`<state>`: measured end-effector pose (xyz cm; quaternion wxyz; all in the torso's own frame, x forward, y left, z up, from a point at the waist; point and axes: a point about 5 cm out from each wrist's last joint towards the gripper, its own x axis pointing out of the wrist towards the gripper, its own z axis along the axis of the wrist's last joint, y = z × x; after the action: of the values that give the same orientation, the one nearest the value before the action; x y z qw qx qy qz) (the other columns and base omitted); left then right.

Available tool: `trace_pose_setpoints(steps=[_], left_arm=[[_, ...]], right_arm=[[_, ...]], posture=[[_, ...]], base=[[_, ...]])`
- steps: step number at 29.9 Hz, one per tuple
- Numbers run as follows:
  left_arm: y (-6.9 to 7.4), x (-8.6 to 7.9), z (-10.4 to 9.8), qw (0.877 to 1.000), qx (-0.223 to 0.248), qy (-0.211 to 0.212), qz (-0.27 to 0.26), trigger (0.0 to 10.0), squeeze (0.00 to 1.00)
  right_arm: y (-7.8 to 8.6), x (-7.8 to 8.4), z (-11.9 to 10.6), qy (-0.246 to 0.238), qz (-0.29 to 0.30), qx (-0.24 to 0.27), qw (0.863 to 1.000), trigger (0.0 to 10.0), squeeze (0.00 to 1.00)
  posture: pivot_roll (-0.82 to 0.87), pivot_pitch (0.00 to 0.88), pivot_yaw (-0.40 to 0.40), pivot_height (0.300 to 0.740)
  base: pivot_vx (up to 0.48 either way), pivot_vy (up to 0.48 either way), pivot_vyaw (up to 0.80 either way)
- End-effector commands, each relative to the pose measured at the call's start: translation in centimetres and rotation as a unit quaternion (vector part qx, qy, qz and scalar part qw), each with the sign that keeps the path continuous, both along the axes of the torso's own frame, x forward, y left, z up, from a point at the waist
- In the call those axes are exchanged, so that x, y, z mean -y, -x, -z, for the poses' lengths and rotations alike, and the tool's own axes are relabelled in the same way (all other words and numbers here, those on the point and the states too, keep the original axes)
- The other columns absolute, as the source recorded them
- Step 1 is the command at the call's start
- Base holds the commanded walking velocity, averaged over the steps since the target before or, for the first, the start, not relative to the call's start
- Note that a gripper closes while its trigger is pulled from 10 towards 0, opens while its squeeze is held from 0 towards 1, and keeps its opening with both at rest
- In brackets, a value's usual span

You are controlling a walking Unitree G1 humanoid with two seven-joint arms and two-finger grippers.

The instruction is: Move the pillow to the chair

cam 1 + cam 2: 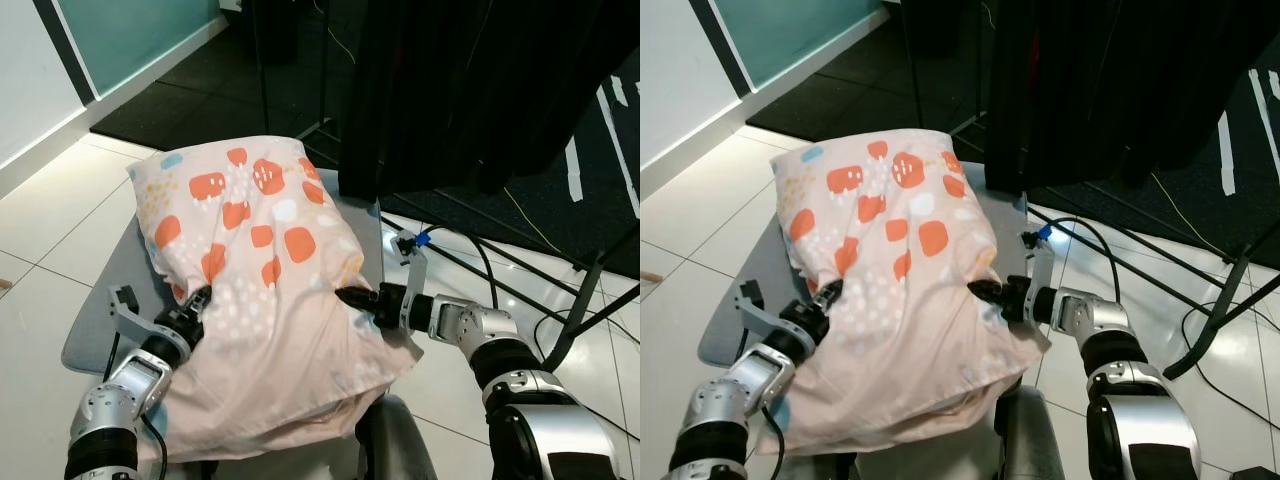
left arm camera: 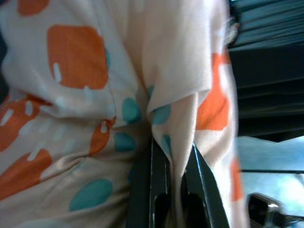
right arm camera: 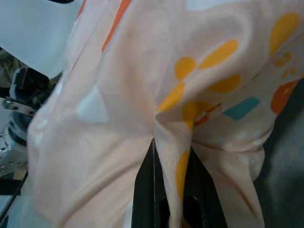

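A pale pink pillow (image 1: 260,260) with orange, teal and white patches lies across the grey seat of a chair (image 1: 100,310) in front of me. My left gripper (image 1: 198,300) is shut on a fold of the pillow's left side; the pinched cloth runs between its fingers (image 2: 156,190). My right gripper (image 1: 350,297) is shut on a fold of the pillow's right side, and the fabric is bunched between its fingers (image 3: 145,190). The near end of the pillow hangs over the seat's front edge.
A black curtain (image 1: 470,90) on a stand hangs just behind the chair at the right. Black cables and stand legs (image 1: 520,280) cross the white tiled floor to the right. Dark carpet (image 1: 200,80) lies beyond, with a pale wall (image 1: 40,90) at the left.
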<state>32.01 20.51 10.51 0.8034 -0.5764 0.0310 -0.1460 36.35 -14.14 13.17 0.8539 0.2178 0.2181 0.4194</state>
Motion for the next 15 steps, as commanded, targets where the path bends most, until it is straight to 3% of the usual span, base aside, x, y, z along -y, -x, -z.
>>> trace_pose_setpoints(steps=[1,7,8,9,10,12,15], left_arm=[[0.1,1.9,-1.2,0.998,0.035,0.024,0.042,0.0,0.00],[0.0,2.5,-4.0,0.995,0.086,0.005,0.045,0.0,0.00],[0.1,2.7,-4.6,0.994,0.096,-0.004,0.047,0.0,0.00],[0.3,3.4,-7.5,0.987,0.140,-0.058,0.045,0.0,0.00],[0.3,3.4,-7.5,0.987,0.140,-0.058,0.045,0.0,0.00],[0.8,4.0,-10.1,0.977,0.185,-0.093,0.047,0.0,0.00],[1.0,4.2,-10.8,0.974,0.197,-0.101,0.049,0.0,0.00]], right_arm=[[0.0,-1.4,-0.5,-0.031,-0.012,0.017,0.999,0.0,0.00],[-0.3,-2.2,-1.6,-0.037,-0.016,0.044,0.998,0.0,0.00],[-0.4,-2.4,-1.8,-0.039,-0.017,0.048,0.998,0.0,0.00],[-0.5,-3.2,-3.3,-0.058,-0.027,0.078,0.995,0.0,0.00],[-0.5,-3.2,-3.3,-0.058,-0.027,0.078,0.995,0.0,0.00],[-0.7,-4.1,-4.8,-0.074,-0.038,0.104,0.991,0.0,0.00],[-0.7,-4.3,-5.3,-0.079,-0.040,0.111,0.990,0.0,0.00]], posture=[[-0.16,0.246,-0.061,0.515],[-0.15,0.231,-0.061,0.515],[-0.15,0.231,-0.061,0.515],[-0.15,0.210,-0.059,0.525],[-0.15,0.210,-0.059,0.525],[-0.14,0.194,-0.059,0.535],[-0.14,0.194,-0.059,0.540]], base=[[0.000,0.000,0.00],[0.000,0.000,0.00],[0.000,0.000,0.00],[0.000,0.000,0.00],[0.000,0.000,0.00],[0.000,0.000,0.00],[0.000,0.000,0.00]])
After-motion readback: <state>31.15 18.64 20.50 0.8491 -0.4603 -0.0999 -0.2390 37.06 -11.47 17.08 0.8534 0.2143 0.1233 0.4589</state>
